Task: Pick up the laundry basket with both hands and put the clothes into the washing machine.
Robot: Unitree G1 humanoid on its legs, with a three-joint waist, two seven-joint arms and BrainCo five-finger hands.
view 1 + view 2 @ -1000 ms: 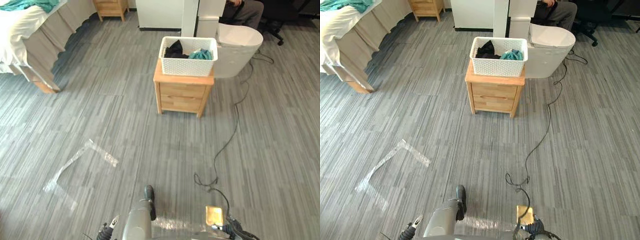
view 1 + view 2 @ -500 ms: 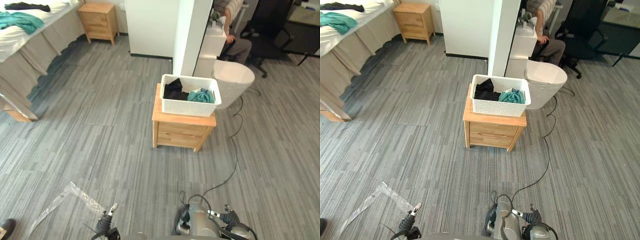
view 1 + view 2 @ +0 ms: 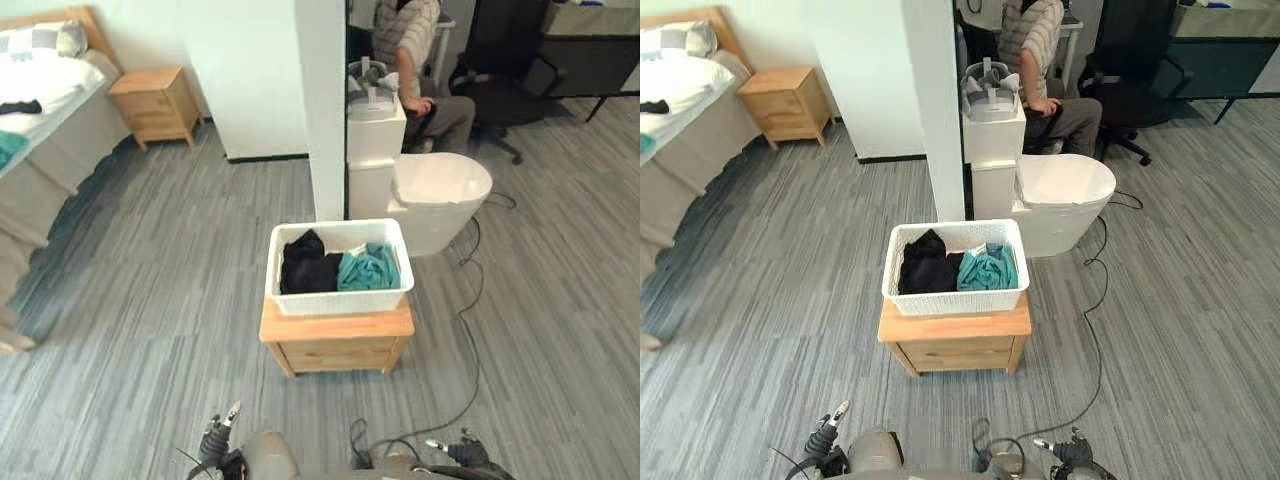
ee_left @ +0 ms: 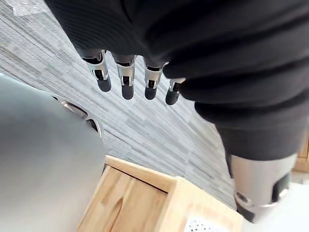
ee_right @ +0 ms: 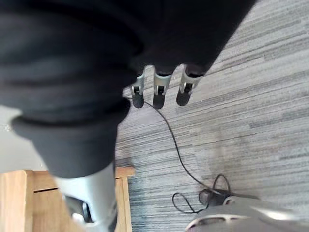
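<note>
White basket [image 3: 338, 298] on wooden nightstand [image 3: 336, 345], black and teal clothes [image 3: 310, 272] inside, white toilet [image 3: 440, 195] just behind to the right, left hand [image 4: 145, 43] and right hand [image 5: 96, 48] over floor beside nightstand, fingers loosely straight, apart from basket

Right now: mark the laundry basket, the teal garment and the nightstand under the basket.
laundry basket [image 3: 338, 300], left eye view, front wall.
teal garment [image 3: 368, 270], left eye view, its middle.
nightstand [image 3: 335, 354], left eye view, drawer front.
</note>
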